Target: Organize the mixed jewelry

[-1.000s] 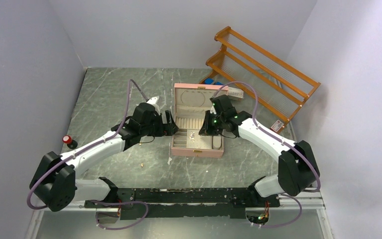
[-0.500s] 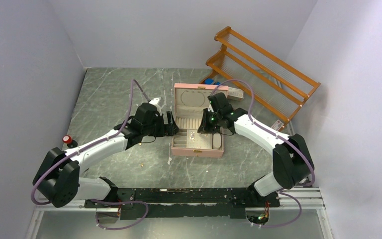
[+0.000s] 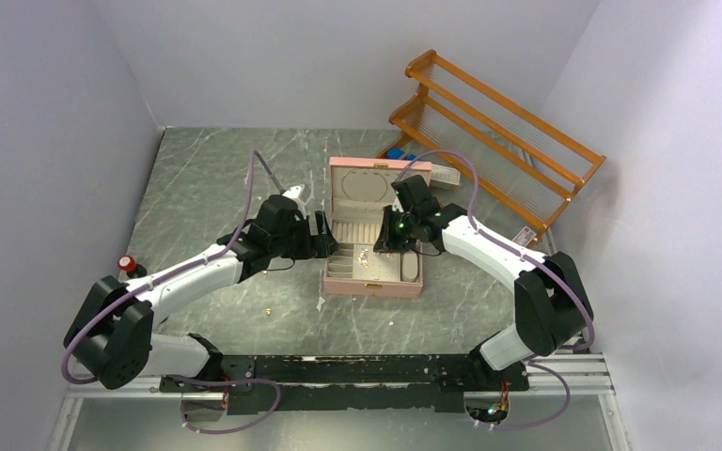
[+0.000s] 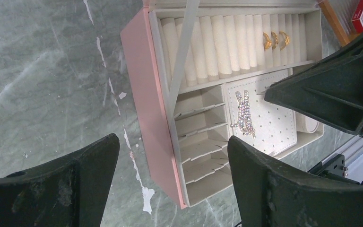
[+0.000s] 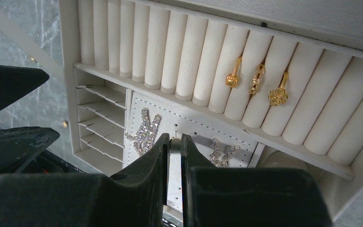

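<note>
Two loose gold pieces [image 3: 267, 310] lie on the table [image 3: 207, 178] to the left of the jewelry box [image 3: 372, 287], one beside it and one farther toward the front. These look like the part of the sorting not yet done.

The left gripper [image 4: 172, 138] hangs at the box's left wall with its fingers spread wide and nothing between them. The right gripper [image 5: 174, 138] is over the inside of the box, low above the pad [image 5: 194, 130] with its rows of small holes. Its fingers are pressed nearly together, leaving only a slit. I cannot tell whether a small piece is pinched there.

Sparkly earrings [image 5: 144, 130] sit on that pad, a cluster on each side of the right fingers. Beyond it, toward the back of the box, three gold rings [image 5: 257, 80] are tucked between the ring rolls [image 5: 170, 52].

The step seems to be setting or adjusting a piece on the pad. To do it well:
- Bring the right fingers straight down between the two clusters of earrings so they brush neither.
- Open only a little, and lift straight up so nothing snags.
- Keep the left gripper outside the wall, ready to steady the box without pushing it.
- For the loose pieces, pinch low against the table, since such small metal probably slides away easily.
</note>
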